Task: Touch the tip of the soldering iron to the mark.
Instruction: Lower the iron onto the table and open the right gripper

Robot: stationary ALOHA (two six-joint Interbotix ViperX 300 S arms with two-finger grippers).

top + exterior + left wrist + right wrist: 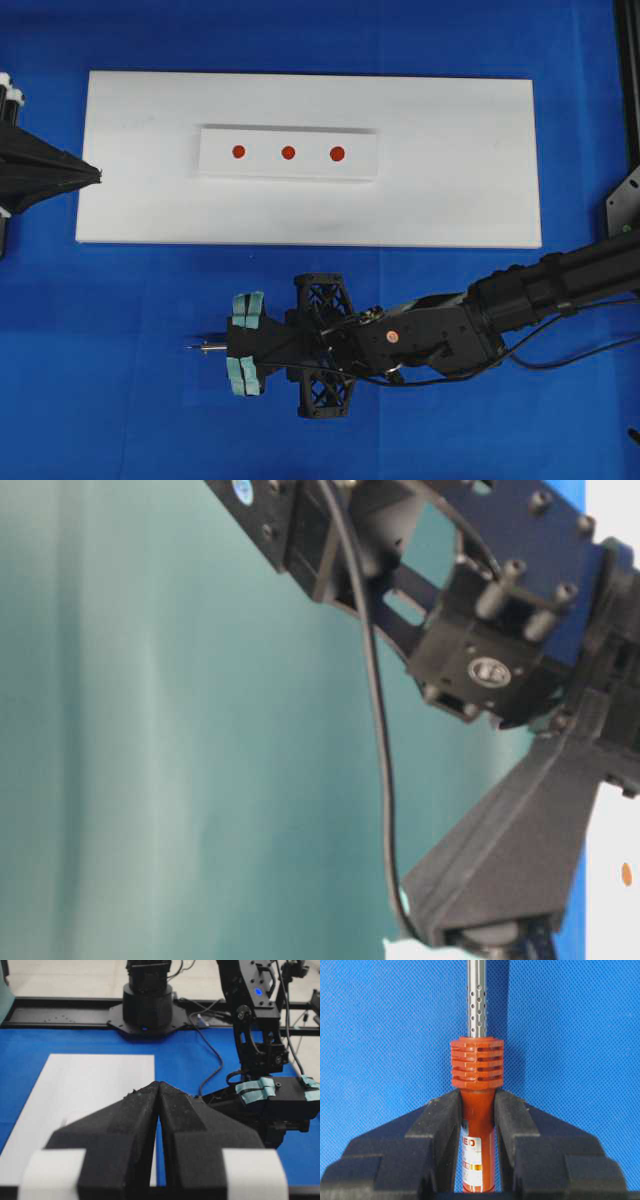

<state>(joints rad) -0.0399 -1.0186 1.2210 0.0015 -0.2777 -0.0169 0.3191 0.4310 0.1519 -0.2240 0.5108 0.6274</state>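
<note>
1. Soldering iron [477, 1110], a slim tool with a red-orange ribbed handle and a thin perforated silver shaft, is clamped at its smooth handle just behind the ribbed collar by the black foam fingers [442, 1125] of the right gripper [246, 343].
2. In the overhead view its pointed silver tip [197, 348] sticks out to the left of the gripper, over the blue cloth of the bench [100, 400], in front of the white board and apart from it.
3. Three round red marks [288, 153] sit in a row on a raised white strip [288, 153] at the middle of the flat white rectangular board [450, 190]; the tip touches none of them.
4. The right arm [520, 290] reaches in from the right edge, with a thin black cord [560, 360] trailing beside it.
5. The left gripper [159, 1110] rests at the board's left edge, its black foam fingers [125, 1130] pressed together on nothing.
</note>
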